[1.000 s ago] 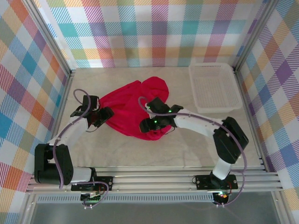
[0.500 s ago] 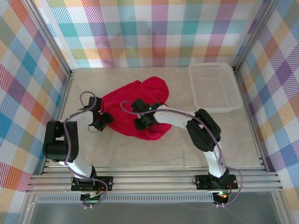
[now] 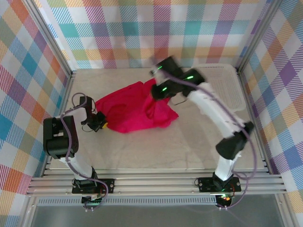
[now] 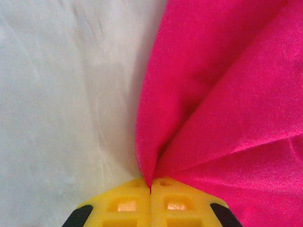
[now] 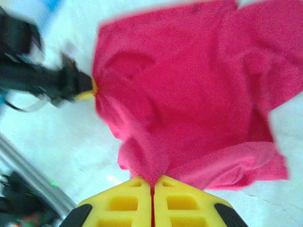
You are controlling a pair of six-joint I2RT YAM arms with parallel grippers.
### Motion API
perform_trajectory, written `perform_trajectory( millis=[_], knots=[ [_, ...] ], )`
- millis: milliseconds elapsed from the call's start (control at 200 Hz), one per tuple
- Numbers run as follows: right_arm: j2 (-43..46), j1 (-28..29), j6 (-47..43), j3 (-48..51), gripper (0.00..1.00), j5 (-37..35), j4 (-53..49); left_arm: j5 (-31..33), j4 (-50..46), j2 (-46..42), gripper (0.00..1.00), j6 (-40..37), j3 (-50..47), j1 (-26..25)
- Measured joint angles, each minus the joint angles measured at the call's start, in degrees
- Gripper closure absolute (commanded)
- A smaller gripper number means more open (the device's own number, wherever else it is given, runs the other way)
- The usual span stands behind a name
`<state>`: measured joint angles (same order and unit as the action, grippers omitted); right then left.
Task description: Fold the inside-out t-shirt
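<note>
**Spreading the shirt: both grippers pinch cloth.**

Your left gripper [image 4: 151,182] has its jaws closed on the left edge of the shirt [image 3: 132,111], low at the table [image 3: 189,146]. Your right gripper [image 5: 152,182] has its jaws closed on a fold around the middle of the near edge and appears raised. The shirt lies crumpled mid-table between them, partly lifted. Draw the two grips apart evenly until the cloth is taut and flat. Hold the left grip low as the anchor. Check that neither pinch takes extra layers, since that would likely trap a sleeve inside.
</note>
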<state>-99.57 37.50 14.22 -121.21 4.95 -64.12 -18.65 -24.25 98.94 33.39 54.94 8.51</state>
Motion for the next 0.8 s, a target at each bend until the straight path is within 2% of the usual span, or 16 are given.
perform_trajectory(
  millis=[95,195,290,415,445,615,705,800],
  knots=[
    [5.0,-7.0,0.0,-3.4,1.00,5.3,-3.4,-0.4,3.6,-0.1,1.00,0.0,0.7,1.1],
    [5.9,-7.9,0.0,-3.6,1.00,10.4,-6.1,-1.2,6.1,-0.7,1.00,0.0,1.1,0.8],
    [3.0,-7.5,-0.4,-1.6,1.00,13.8,-6.8,0.1,6.7,-0.9,1.00,0.0,1.0,1.0],
    [-5.5,-9.5,-1.0,3.0,1.00,15.8,-6.3,2.1,6.5,-1.0,1.00,-0.1,0.6,1.3],
    [-7.6,-10.4,-1.0,4.8,0.89,16.2,-5.7,2.3,6.5,-1.0,1.00,-0.1,0.6,1.3],
    [-19.7,-14.8,-0.1,7.7,0.81,14.0,-3.3,2.7,6.7,-1.6,1.00,-0.1,0.3,1.4],
    [-24.1,-16.0,1.1,6.1,0.57,9.7,-2.7,2.7,6.6,-2.5,1.00,0.0,-0.2,1.0],
    [-24.6,-15.6,2.1,6.8,0.54,6.6,-1.0,2.9,6.6,-4.2,1.00,0.0,-1.0,0.3]
  ],
)
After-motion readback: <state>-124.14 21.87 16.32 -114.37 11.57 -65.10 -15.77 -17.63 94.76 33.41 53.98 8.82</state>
